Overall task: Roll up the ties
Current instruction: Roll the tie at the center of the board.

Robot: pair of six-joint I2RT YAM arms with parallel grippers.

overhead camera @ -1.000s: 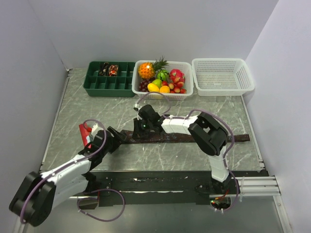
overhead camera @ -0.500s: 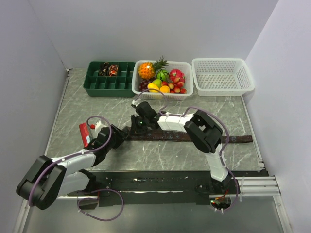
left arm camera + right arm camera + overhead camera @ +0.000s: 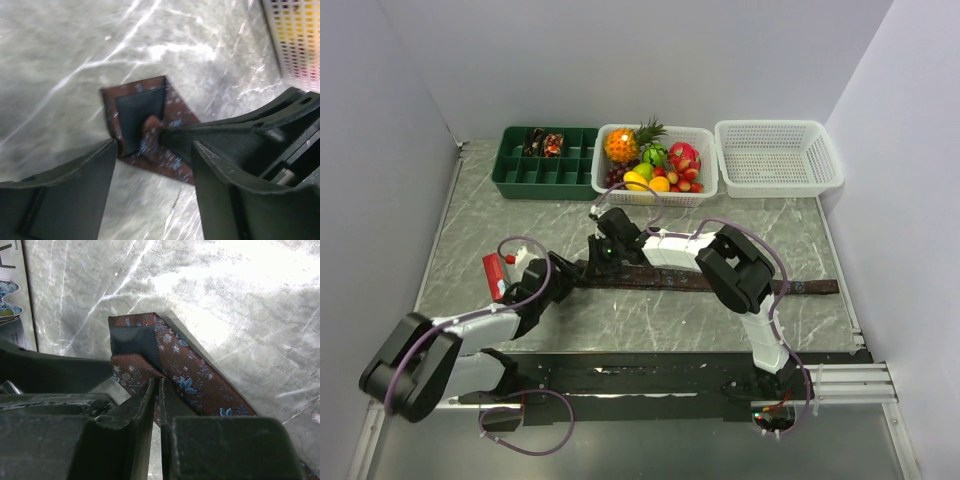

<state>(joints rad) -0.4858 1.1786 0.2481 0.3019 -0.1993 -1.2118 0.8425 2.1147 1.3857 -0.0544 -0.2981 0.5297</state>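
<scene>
We saw a grey marbled table (image 3: 720,230) on which a long, narrow reddish-brown fabric tie (image 3: 720,281) with a pale blue floral pattern lay flat, stretched crosswise in front of the white plastic fruit basket (image 3: 680,198). Nearer than the basket and to its left, the left gripper (image 3: 152,160) stood with its jaws apart astride the tie's folded-over end, while the right gripper (image 3: 156,385) was pinched together on that fold.

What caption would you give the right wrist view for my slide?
Folded-over end of a brown floral tie pinched by the right gripper on the marble table.
</scene>
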